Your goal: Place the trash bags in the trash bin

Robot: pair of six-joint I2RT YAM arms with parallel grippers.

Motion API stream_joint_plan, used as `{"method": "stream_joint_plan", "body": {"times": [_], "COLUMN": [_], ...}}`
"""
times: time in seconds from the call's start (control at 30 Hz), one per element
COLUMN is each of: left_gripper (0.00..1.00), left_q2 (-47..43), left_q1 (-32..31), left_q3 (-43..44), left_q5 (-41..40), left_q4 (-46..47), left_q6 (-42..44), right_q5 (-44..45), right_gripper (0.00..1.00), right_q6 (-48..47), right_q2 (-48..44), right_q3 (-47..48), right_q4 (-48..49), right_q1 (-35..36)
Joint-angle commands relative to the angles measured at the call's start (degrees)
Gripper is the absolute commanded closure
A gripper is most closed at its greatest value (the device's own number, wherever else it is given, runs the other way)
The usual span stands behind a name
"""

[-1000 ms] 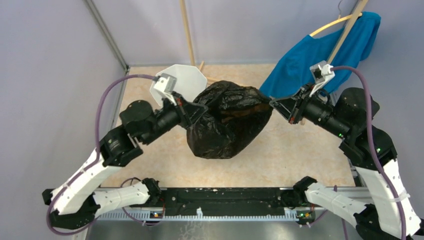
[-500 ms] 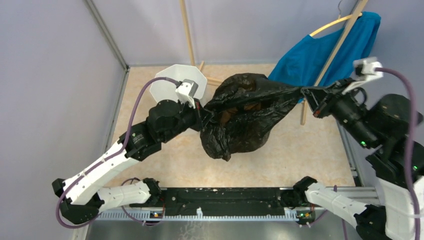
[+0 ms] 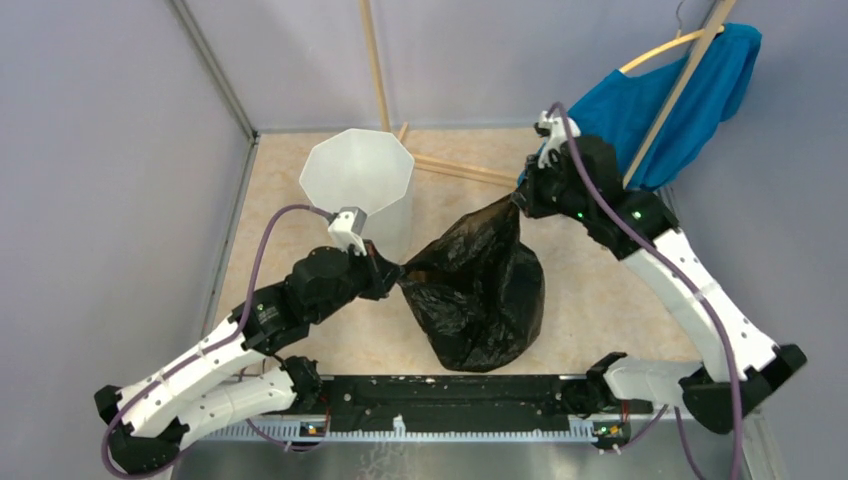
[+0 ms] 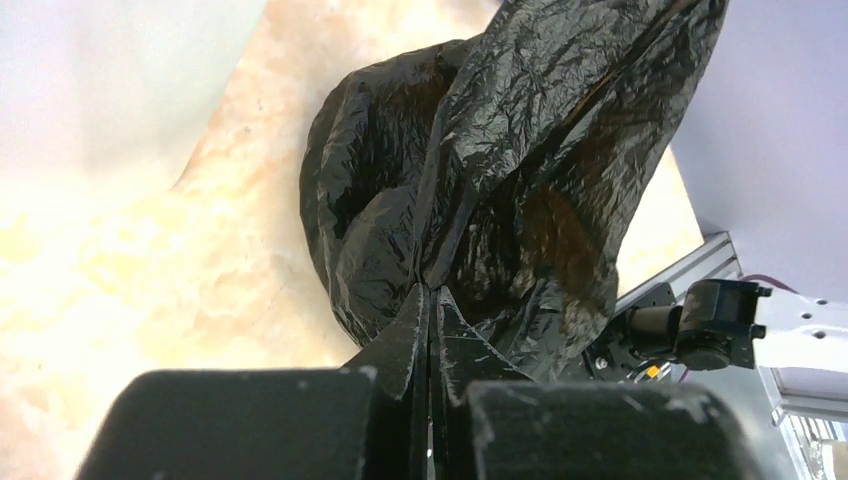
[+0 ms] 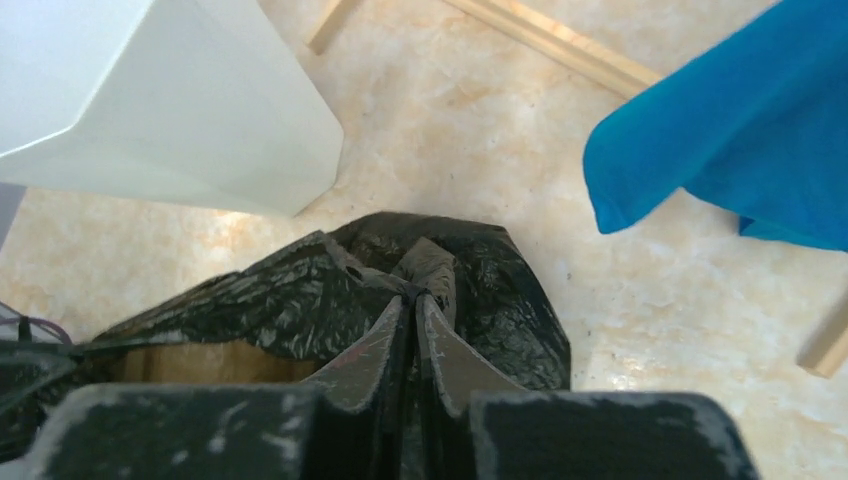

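Note:
A glossy black trash bag [image 3: 480,290] hangs between my two grippers, to the right of and nearer than the white faceted trash bin [image 3: 357,175]. My left gripper [image 3: 398,278] is shut on the bag's left edge; in the left wrist view the jaws [image 4: 430,292] pinch a fold of the bag [image 4: 500,180]. My right gripper [image 3: 518,200] is shut on the bag's top corner and holds it up; in the right wrist view the jaws [image 5: 415,298] clamp the bag [image 5: 300,300], with the bin [image 5: 170,110] at the upper left.
A blue cloth garment [image 3: 665,105] hangs on a wooden rack [image 3: 690,65] at the back right, close behind my right arm. Wooden slats [image 3: 455,168] lie on the floor behind the bag. Grey walls close the left and back.
Both grippers have moved with the bag. The right gripper swung left and down, and the bag now hangs from its top corner. The left gripper dropped nearer, uncovering the bin.

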Motion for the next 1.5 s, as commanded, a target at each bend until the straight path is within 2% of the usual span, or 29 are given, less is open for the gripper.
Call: {"method": "stream_joint_plan", "body": {"times": [0.0, 0.1, 0.23, 0.33, 0.4, 0.5, 0.6, 0.7, 0.9, 1.07, 1.23, 1.47], "left_gripper": [1.00, 1.00, 1.00, 1.00, 1.00, 1.00, 1.00, 1.00, 1.00, 1.00, 1.00, 1.00], "left_q2": [-2.8, -3.5, -5.2, -6.4, -6.6, -6.4, -6.2, -6.2, -5.7, -4.8, -4.7, -4.4], "left_q1": [0.0, 0.0, 0.0, 0.0, 0.0, 0.0, 0.0, 0.0, 0.0, 0.0, 0.0, 0.0], "left_q3": [-4.7, -5.5, -7.8, -9.7, -10.7, -10.8, -10.5, -10.1, -9.7, -9.6, -9.8, -8.8], "left_q5": [-1.1, -3.0, -5.4, -5.7, -5.6, -5.7, -6.3, -6.4, -6.4, -5.1, -5.1, -5.1], "left_q4": [1.1, -1.1, -2.4, -1.7, -0.9, -0.5, -1.3, -1.7, -1.3, -0.5, -0.2, -1.1], "left_q6": [-3.5, -2.9, -2.2, -2.3, -2.2, -1.7, -1.5, -1.3, -1.1, -1.3, -1.7, -1.5], "right_q5": [-0.2, 2.6, 4.2, 7.4, 7.8, 1.9, -5.5, -5.1, -4.0, 7.6, 20.5, 19.1], "right_gripper": [0.89, 0.68, 0.40, 0.27, 0.22, 0.20, 0.19, 0.20, 0.35, 0.47, 0.44, 0.39], "right_q6": [-0.9, -2.1, -1.0, 1.3, 3.5, 5.8, 10.0, 15.9, 18.1, 18.3, 21.2, 22.3], "right_q2": [7.5, 10.8, 8.2, 5.1, 4.5, 3.8, 3.1, 2.3, 5.8, 7.4, 7.3, 6.8], "right_q3": [5.4, 10.7, 12.2, 13.1, 13.6, 9.8, 0.1, -8.7, -14.7, -16.9, -22.0, -28.9], "right_q4": [-0.9, -8.7, -14.0, -17.1, -19.1, -16.0, -6.8, 1.6, 10.8, 7.2, 8.7, 23.1], "right_q1": [0.1, 0.1, 2.7, 9.4, 13.0, 18.1, 21.5, 21.8, 21.8, 21.8, 21.7, 21.8]}}
